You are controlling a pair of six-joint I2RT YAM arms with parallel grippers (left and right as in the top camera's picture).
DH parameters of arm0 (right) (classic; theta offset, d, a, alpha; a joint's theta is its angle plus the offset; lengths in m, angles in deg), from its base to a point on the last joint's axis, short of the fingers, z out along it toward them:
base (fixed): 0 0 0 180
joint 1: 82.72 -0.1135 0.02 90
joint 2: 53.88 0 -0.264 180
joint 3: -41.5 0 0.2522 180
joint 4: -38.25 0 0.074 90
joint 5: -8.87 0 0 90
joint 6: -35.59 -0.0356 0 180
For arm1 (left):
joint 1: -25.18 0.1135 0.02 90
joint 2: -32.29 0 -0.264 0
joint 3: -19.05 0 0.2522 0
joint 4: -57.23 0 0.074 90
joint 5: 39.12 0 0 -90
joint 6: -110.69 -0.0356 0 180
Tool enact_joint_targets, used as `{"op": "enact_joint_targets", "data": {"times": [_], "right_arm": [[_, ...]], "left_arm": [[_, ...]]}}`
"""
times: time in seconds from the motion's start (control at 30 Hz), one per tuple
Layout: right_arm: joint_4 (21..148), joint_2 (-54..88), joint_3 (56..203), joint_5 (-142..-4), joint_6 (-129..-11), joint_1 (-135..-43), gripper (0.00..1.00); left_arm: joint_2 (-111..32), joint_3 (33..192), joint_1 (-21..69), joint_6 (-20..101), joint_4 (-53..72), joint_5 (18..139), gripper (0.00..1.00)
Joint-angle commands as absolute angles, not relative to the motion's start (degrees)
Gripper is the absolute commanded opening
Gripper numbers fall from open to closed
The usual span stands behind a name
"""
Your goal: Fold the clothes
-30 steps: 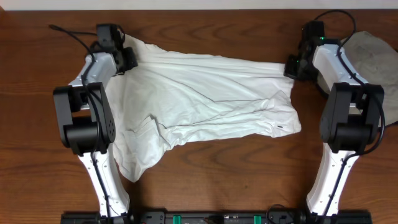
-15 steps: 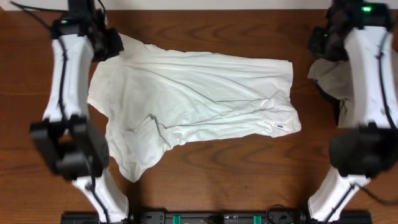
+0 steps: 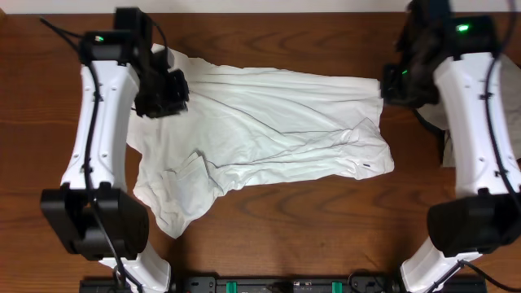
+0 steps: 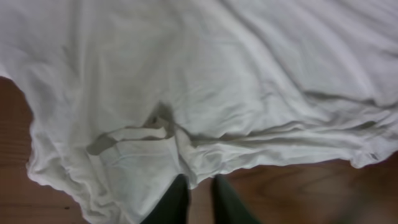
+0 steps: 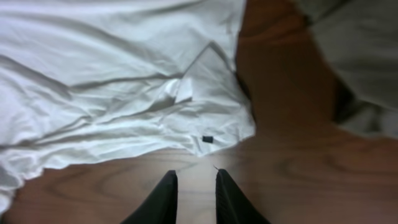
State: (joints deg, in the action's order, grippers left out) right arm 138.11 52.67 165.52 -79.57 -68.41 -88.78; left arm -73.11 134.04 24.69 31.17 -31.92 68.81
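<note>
The white wrinkled fabric T-shirt point(image 3: 269, 122) lies spread on the brown wooden table point(image 3: 326, 212) — the left gripper point(image 4: 199, 182) above it, the right gripper point(image 5: 194, 175) near its corner, both with jaws slightly apart, empty

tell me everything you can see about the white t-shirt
The white T-shirt looks like thin, soft cotton, plain on the side showing, with no lettering visible. It lies spread but wrinkled on the wooden table, long side running left to right, its near-left part bunched and folded over. A small dark tag sits by one hem corner.
</note>
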Motion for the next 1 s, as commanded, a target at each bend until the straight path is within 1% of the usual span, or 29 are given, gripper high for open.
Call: {"op": "enact_joint_targets", "data": {"times": [0.0, 0.07, 0.27, 0.47, 0.57, 0.7, 0.87, 0.97], "right_arm": [[135.2, 53.7, 158.5, -77.3, -67.6, -90.9, 0.14], [131.8, 53.7, 153.7, -75.1, -67.6, -91.8, 0.11], [122.3, 53.7, 142.0, -73.3, -69.0, -92.5, 0.08], [114.1, 53.7, 135.0, -73.4, -69.0, -92.0, 0.12], [110.0, 53.8, 132.4, -73.5, -68.9, -91.8, 0.12], [105.9, 53.8, 130.9, -74.5, -68.9, -90.6, 0.12], [103.8, 54.1, 130.9, -74.5, -68.9, -87.5, 0.13], [103.3, 54.7, 130.9, -74.3, -68.9, -85.7, 0.11]], "left_arm": [[-73.7, 128.0, 24.4, 33.5, -30.4, 68.9, 0.06], [-73.7, 123.6, 24.2, 33.6, -28.1, 69.8, 0.06], [-73.7, 111.7, 23.8, 33.7, -22.0, 69.9, 0.06], [-73.9, 104.1, 23.9, 34.4, -12.9, 68.4, 0.06], [-74.6, 102.2, 23.9, 34.6, -9.6, 66.1, 0.06], [-74.9, 101.4, 23.9, 34.6, -8.6, 63.4, 0.06], [-74.9, 101.4, 23.9, 34.6, -8.8, 63.2, 0.07], [-74.9, 101.4, 23.9, 34.9, -7.7, 60.3, 0.06]]}}
